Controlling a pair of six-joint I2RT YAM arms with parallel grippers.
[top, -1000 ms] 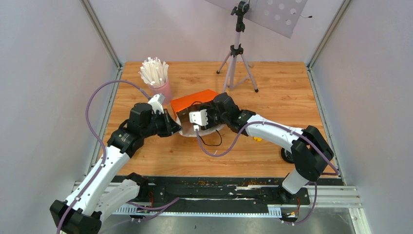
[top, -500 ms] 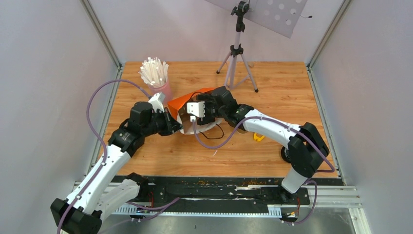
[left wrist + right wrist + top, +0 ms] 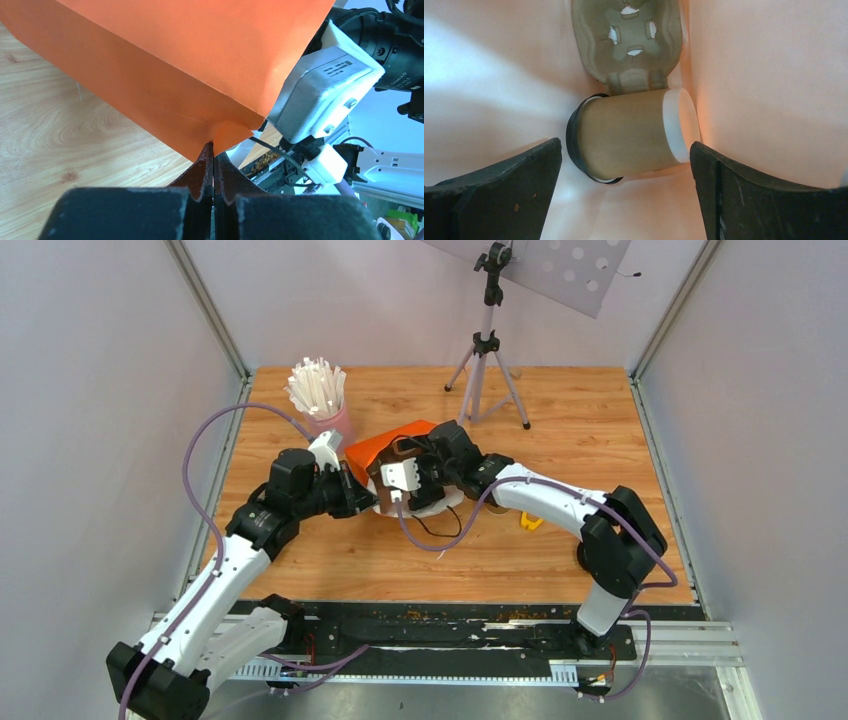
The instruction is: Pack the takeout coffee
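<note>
Across the wooden table [image 3: 560, 430], with its pale grain running side to side, the biggest change is my right arm: a second ago its elbow sat farther out to the right; now it has swung in, and my wrist has moved only slightly in the mouth of the orange paper bag [image 3: 385, 447]. The bag lies on its side mid-table. Earlier its top face looked flat; now it tilts, lifted toward the rear. From my left wrist camera its outside is smooth, matte orange paper with sharp creases meeting at a folded corner.

My left gripper [image 3: 213, 150] is clenched on that corner, black fingers pressed together with the paper between them, as it was a second ago.

My right gripper [image 3: 625, 145] has spread wide since then and grasps nothing; its dark, scuffed fingers stand either side of the bag's pale, glowing inside.

Deep inside the bag sits the pulp tray [image 3: 629, 45], grey-brown, fibrous, moulded, with cut-out holes.

Just below it, touching its edge, the takeout coffee [image 3: 629, 132] lies on its side between my open fingers, clear of both: a kraft-brown paper cylinder, white band at its base to the right, black round lid [image 3: 573, 135] fitted at the left.
</note>
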